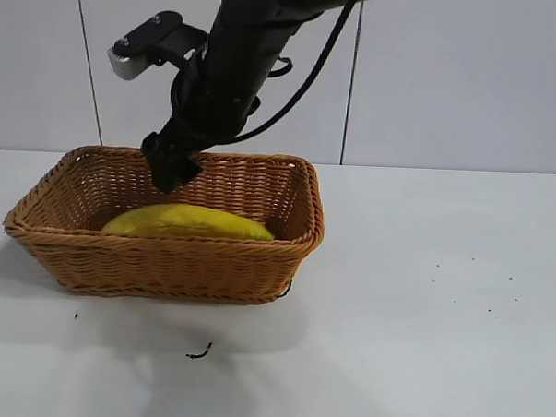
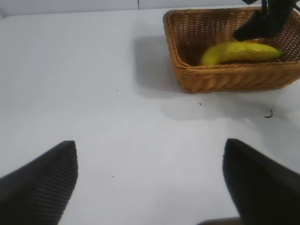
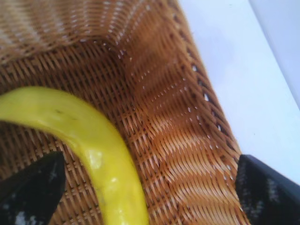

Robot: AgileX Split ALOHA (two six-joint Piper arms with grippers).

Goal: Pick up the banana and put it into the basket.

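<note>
The yellow banana [image 1: 187,222] [image 2: 241,51] [image 3: 93,145] lies flat on the floor of the tan wicker basket [image 1: 165,264] [image 2: 225,79] [image 3: 178,117]. My right gripper [image 1: 172,172] [image 3: 150,190] hangs just above it inside the basket near the far wall, open. Its dark fingers [image 3: 33,187] stand wide apart and touch nothing, so the banana rests free. The left wrist view also shows that gripper [image 2: 262,21] over the banana. My left gripper [image 2: 150,187] is open over bare table, well away from the basket, with nothing between its fingers.
The basket stands on a white table [image 1: 422,298] in front of a pale panelled wall. A small dark scrap [image 1: 198,353] [image 2: 268,114] lies on the table in front of the basket, and a few tiny specks [image 1: 468,300] dot the right side.
</note>
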